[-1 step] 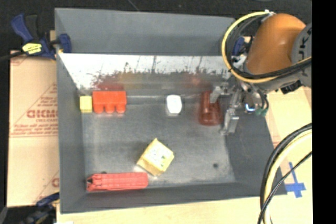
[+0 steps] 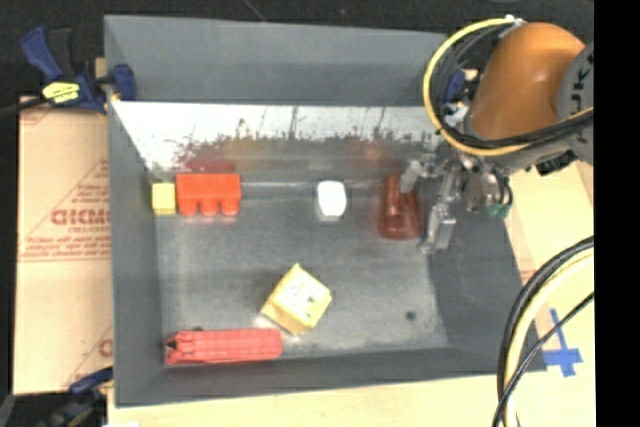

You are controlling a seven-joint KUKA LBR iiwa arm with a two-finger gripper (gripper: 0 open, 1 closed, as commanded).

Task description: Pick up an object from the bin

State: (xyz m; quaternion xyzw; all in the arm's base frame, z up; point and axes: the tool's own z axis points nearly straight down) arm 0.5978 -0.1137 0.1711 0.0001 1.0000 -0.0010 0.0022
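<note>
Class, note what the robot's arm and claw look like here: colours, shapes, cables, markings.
A rounded, glossy orange cover sits on the wrist. Yellow and black cables loop around it in a ring. The grey arm link beside it carries dark lettering, partly cut off. The claw is small, grey metal, with a green part beside it.

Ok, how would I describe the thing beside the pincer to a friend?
Look in the grey bin, near its far wall on the right. Just left of the pincer lies a dark red lump, far darker than the white block beside it.
</note>
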